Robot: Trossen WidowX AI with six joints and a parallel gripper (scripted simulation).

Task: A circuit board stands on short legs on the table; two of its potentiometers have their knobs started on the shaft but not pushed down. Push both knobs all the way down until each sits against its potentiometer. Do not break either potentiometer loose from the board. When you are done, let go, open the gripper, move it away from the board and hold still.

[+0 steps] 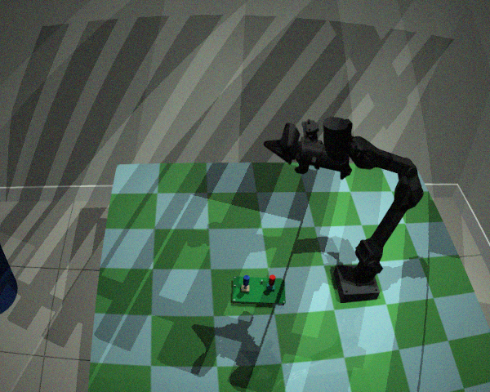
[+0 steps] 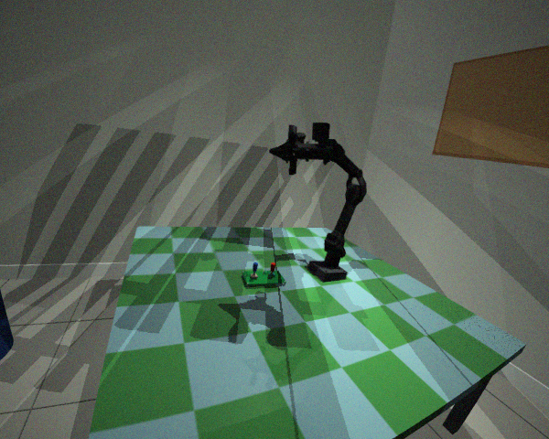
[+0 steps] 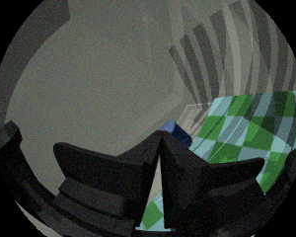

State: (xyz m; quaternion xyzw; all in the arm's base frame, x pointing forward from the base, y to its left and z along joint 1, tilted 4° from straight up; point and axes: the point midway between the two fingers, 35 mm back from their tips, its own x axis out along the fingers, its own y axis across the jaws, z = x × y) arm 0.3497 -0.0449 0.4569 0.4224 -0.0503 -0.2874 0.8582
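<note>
Two knobs, one blue (image 1: 246, 278) (image 2: 255, 265) and one red (image 1: 272, 278) (image 2: 273, 265), are standing up from the circuit board (image 1: 258, 297) (image 2: 263, 282) in the top view, and the board is lying on the checkered table (image 1: 181, 333) (image 2: 227, 369) to one side of the arm's base (image 1: 359, 291) (image 2: 328, 272), likely so the arm can reach both. The blue knob's potentiometer is looking tan beneath it, the red one's bluish; the board itself is a green rectangle. From the exterior, the gripper (image 1: 265, 144) (image 2: 271, 151) (image 3: 160, 134) is hanging high above the table, pointing roughly level, well apart from the board; both knobs are showing a stem below the cap, so neither seems fully seated. At the wrist, the fingertips are meeting with nothing between them, presumably making one blunt tip for pushing down, and the board is out of sight.
</note>
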